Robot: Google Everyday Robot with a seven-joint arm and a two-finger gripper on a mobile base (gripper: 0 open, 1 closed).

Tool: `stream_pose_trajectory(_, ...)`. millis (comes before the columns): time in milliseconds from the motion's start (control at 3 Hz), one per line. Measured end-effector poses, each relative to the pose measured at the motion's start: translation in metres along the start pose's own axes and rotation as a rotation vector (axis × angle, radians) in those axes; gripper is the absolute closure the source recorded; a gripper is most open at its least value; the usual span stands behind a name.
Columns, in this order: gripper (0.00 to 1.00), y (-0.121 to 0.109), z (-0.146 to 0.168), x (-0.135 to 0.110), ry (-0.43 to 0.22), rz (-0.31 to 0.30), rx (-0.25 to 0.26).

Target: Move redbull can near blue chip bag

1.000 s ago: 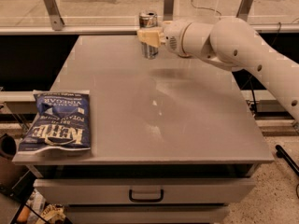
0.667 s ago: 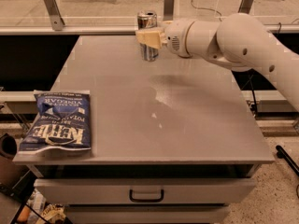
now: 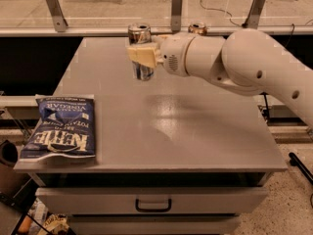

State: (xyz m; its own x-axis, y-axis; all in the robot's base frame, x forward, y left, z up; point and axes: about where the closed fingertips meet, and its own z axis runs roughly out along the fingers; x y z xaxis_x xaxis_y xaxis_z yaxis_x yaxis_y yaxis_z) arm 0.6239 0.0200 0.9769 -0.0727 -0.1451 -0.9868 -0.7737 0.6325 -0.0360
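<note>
Gripper: your gripper (image 3: 143, 56) hung over the far-middle part of the grey table (image 3: 195, 131), clenched on the redbull can (image 3: 140, 35), with its beige fingers (image 3: 145, 58) across the can's middle.
Redbull can: you had it upright in that grasp, its shiny top showing above the fingers and its lower body below them (I could not tell whether its base touched the table).
Blue chip bag: the blue chip bag (image 3: 61, 126) lay flat at the table's near-left corner as the camera saw it, its white lettering upside down, well apart from the can.
Arm: your white arm (image 3: 244, 62) reached in from the right, above the table's far right side.
Other can: a gold-bronze can (image 3: 197, 28) stood at the far edge just behind the arm, partly hidden by it.
Drawer: a drawer (image 3: 146, 195) with a dark handle sat under the table's front edge.
</note>
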Motion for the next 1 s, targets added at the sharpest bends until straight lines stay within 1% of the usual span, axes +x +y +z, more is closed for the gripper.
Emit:
stream_pose_trajectory(333, 1.00, 0.044, -0.005, 0.011, -0.017, 0.015, -0.038)
stream_pose_trajectory(667, 1.00, 0.082, -0.011, 0.022, -0.039, 0.024, -0.083)
stream_pose_trajectory(1000, 1.00, 0.113, -0.022, 0.031, -0.062, 0.034, -0.140)
